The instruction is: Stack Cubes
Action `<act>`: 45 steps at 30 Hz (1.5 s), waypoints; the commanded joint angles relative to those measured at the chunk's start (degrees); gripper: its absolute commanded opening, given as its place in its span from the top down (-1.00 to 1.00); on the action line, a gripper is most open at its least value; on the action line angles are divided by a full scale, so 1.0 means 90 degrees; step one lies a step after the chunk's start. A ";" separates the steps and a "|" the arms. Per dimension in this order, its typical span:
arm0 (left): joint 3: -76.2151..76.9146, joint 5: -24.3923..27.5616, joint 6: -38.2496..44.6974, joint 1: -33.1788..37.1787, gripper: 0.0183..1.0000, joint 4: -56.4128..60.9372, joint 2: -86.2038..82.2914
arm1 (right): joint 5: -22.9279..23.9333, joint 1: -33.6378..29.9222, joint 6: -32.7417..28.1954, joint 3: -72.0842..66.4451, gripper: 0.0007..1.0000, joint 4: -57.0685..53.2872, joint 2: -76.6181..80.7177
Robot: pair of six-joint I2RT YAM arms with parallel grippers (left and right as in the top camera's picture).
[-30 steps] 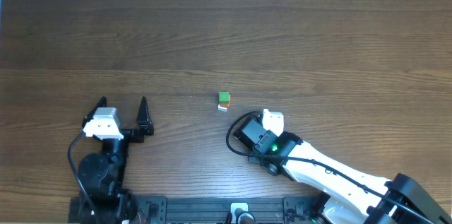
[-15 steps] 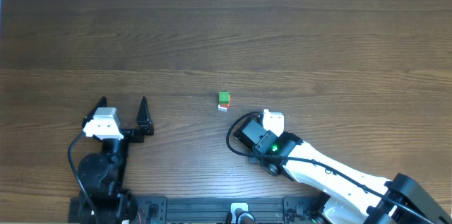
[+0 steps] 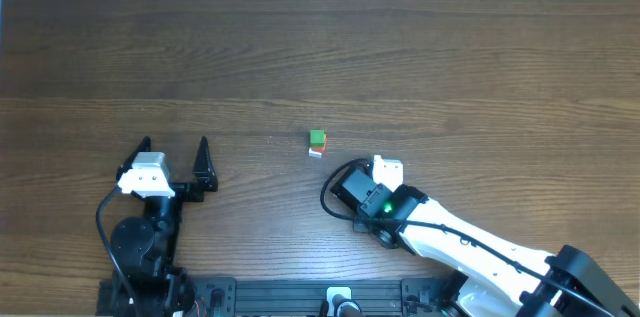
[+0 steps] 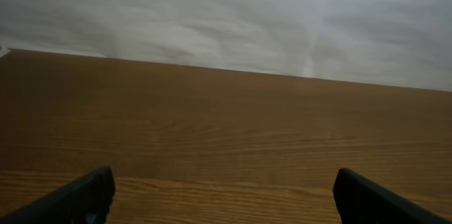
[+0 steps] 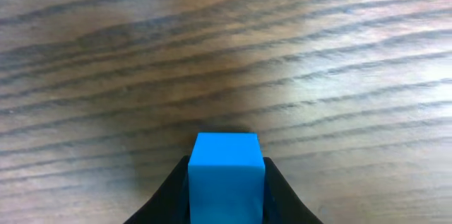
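Observation:
A small stack of cubes (image 3: 317,143) stands near the table's middle, green on top with red and white beneath. My right gripper (image 5: 226,181) is shut on a blue cube (image 5: 226,171), held just above the wood. In the top view the right gripper (image 3: 372,179) sits a little to the right of and nearer than the stack. My left gripper (image 3: 173,147) rests at the near left, open and holding nothing, its fingertips (image 4: 85,196) wide apart over bare table.
The brown wooden table (image 3: 320,47) stretches wide behind the stack. A black cable (image 3: 328,197) loops beside the right wrist. The far table edge meets a grey backdrop (image 4: 226,12) in the left wrist view.

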 commanded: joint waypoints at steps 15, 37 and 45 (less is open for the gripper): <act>-0.0032 0.0039 0.0092 -0.0036 -1.00 0.0000 -0.0027 | 0.0355 -0.0262 -0.1207 0.4670 0.87 -0.1877 0.1404; -0.0032 0.0041 0.0092 -0.0036 -1.00 0.0000 -0.0027 | 0.0211 -0.0374 -0.1226 0.5467 0.90 -0.1841 0.2642; -0.0032 0.0041 0.0092 -0.0036 -1.00 0.0000 -0.0027 | 0.0109 -0.0347 -0.1224 0.5467 0.91 -0.1797 0.2686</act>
